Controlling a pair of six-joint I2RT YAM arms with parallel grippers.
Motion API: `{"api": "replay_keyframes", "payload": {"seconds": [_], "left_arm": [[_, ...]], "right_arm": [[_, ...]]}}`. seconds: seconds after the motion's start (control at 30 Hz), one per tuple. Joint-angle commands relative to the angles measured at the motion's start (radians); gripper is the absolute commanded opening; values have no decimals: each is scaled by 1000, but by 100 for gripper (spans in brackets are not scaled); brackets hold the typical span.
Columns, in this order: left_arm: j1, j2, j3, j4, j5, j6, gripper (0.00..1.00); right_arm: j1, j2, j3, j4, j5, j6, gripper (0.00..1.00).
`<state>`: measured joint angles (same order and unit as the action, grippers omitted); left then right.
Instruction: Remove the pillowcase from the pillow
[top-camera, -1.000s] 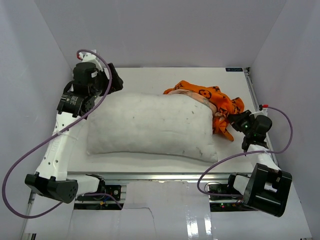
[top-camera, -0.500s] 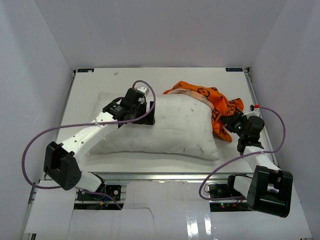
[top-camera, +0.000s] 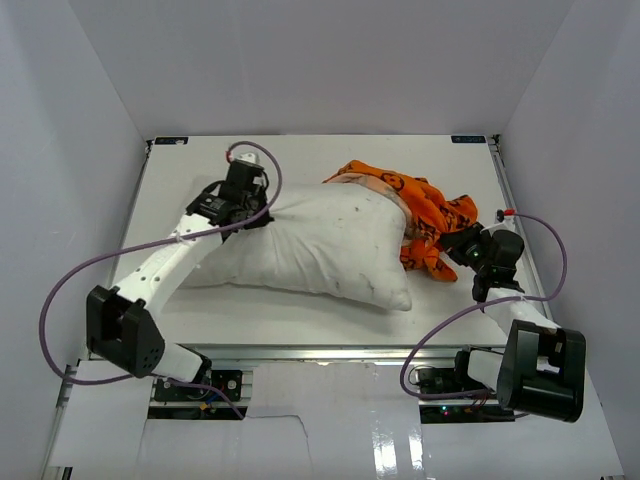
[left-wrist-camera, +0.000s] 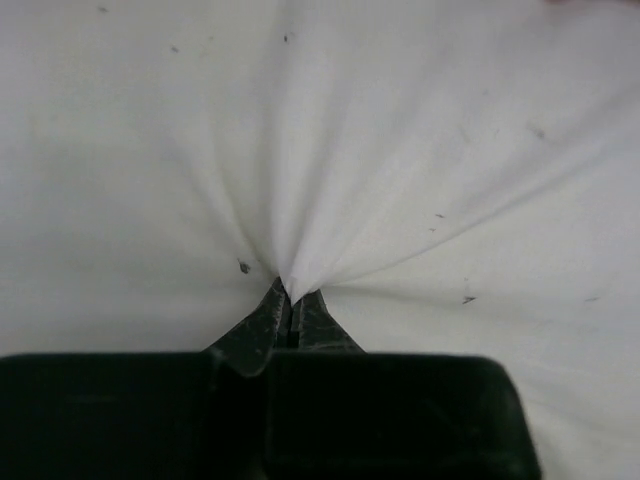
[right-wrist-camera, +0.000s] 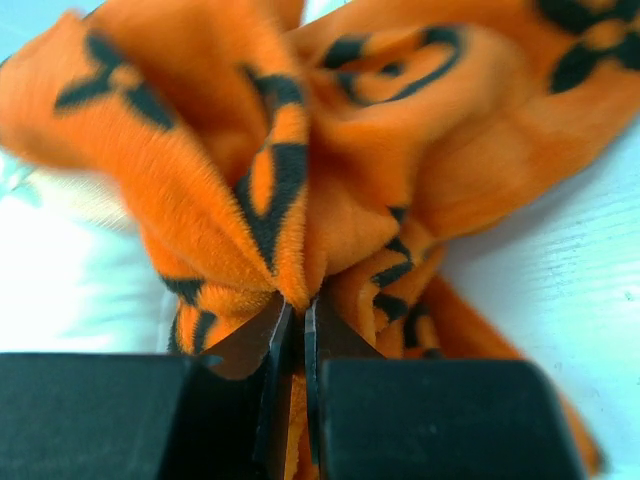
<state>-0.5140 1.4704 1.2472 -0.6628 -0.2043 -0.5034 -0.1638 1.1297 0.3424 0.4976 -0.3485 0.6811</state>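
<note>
Lab test booth, plain white walls (top-camera: 330, 60)

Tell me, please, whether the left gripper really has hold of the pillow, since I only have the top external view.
Observer: Yes. In the left wrist view the left gripper has its jaws shut on a pinch of the white pillow, and creases fan out from them.
Operator: Could you check the right one for me too?
Observer: The right gripper has its jaws closed on a bunched fold of the orange pillowcase.
Operator: Is it pinching any pillow as well?
Observer: In the right wrist view, only orange fabric shows between the jaws.
</note>
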Motion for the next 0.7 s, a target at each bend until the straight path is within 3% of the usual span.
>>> {"api": "replay_keyframes", "payload": {"seconds": [0.0, 0.1, 0.23, 0.5, 0.6, 0.67], "left_arm": [[139, -146, 76, -66, -95, -17, 0], [210, -234, 196, -115, -92, -15, 0], [252, -220, 343, -187, -53, 12, 0], [272, -174, 445, -224, -6, 31, 0], [272, -165, 445, -169, 74, 83, 0], [272, -159, 436, -118, 221, 124, 0]], "right_arm": [[-14, 67, 70, 22, 10, -17, 8], [-34, 110, 83, 29, -6, -11, 8], [-45, 125, 87, 33, 16, -11, 8], [-164, 73, 61, 27, 28, 21, 8], [-201, 27, 46, 9, 35, 23, 8], [-215, -25, 30, -14, 72, 25, 8]]}}
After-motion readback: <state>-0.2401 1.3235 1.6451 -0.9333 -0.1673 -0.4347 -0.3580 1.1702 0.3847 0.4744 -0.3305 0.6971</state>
